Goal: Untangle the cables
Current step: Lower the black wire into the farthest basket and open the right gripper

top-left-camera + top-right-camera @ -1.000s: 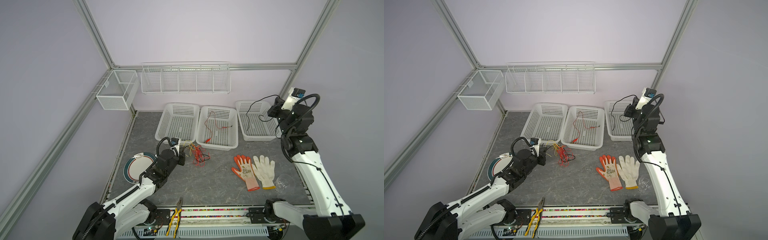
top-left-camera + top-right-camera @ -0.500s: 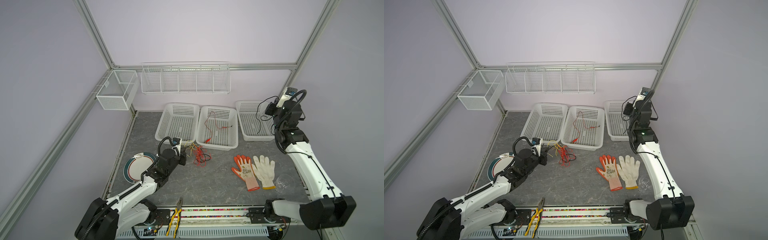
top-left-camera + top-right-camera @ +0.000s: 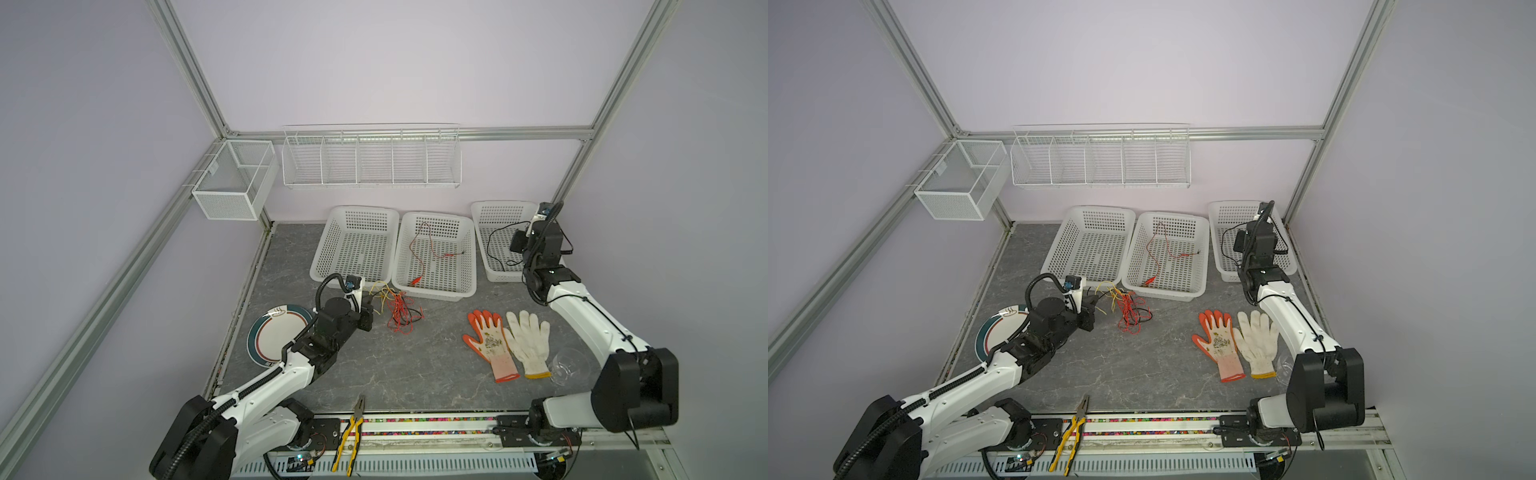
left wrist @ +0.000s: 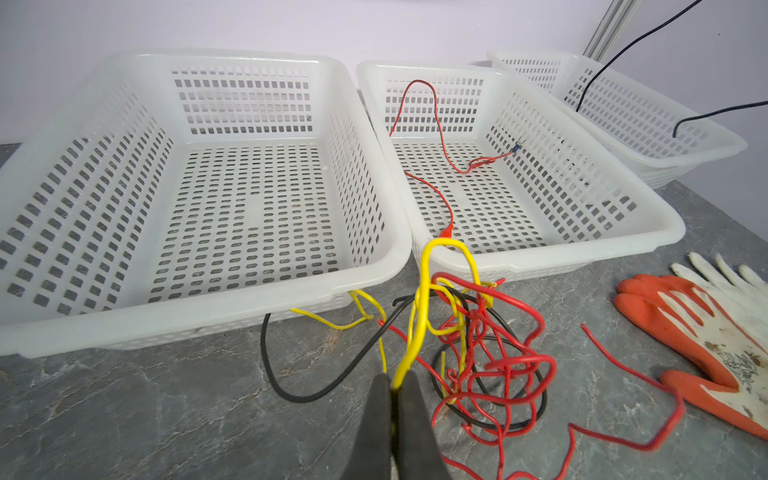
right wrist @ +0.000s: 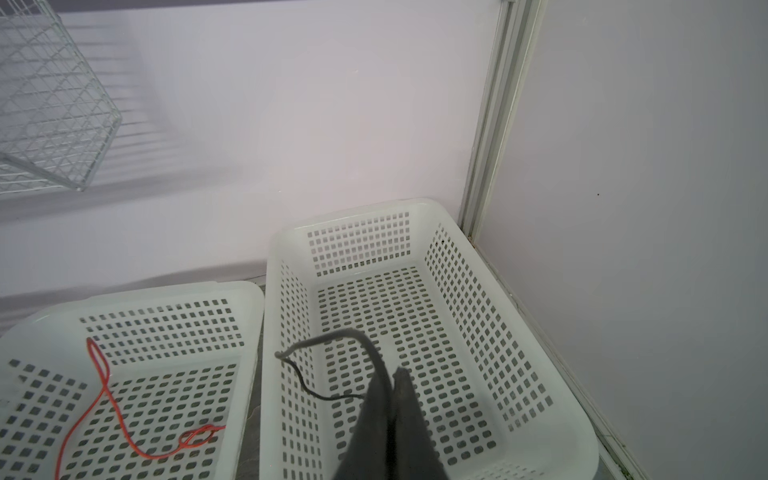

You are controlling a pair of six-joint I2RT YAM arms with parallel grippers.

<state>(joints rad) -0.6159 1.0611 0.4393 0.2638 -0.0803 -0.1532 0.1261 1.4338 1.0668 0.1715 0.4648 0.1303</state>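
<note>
Left tool [image 4: 394, 384]: pinched shut on a yellow cable [image 4: 409, 338], low over the tabletop [image 3: 395, 374], just near of the left basket [image 3: 326, 245]. The cable rises in a loop and runs into the tangle [image 4: 490, 353] of red, yellow and black strands, which lies on the tabletop in front of the middle basket [image 3: 434, 293].

Right tool [image 5: 390, 374]: far right, clamped on a black cable [image 5: 328, 337] that dangles into the right basket [image 5: 490, 332].

We judge the step to be sorting by colour, one strand at a time. Black is at its drop; yellow is next out. The next move calls for the right tool to let go over its basket. Then we want a slow, steady pull on the yellow, since it threads through red loops and could drag the whole knot.

Count:
- Baskets 3: left empty, middle with 1 red cable [image 3: 444, 255], right with the black.
- Strands in the tangle: we cannot tell.
- Gloves 2: orange glove [image 3: 490, 340], white glove [image 3: 528, 340].
- Plate [image 3: 270, 336] 1, pliers [image 3: 353, 432] 1, glass [image 3: 569, 365] 1.
</note>
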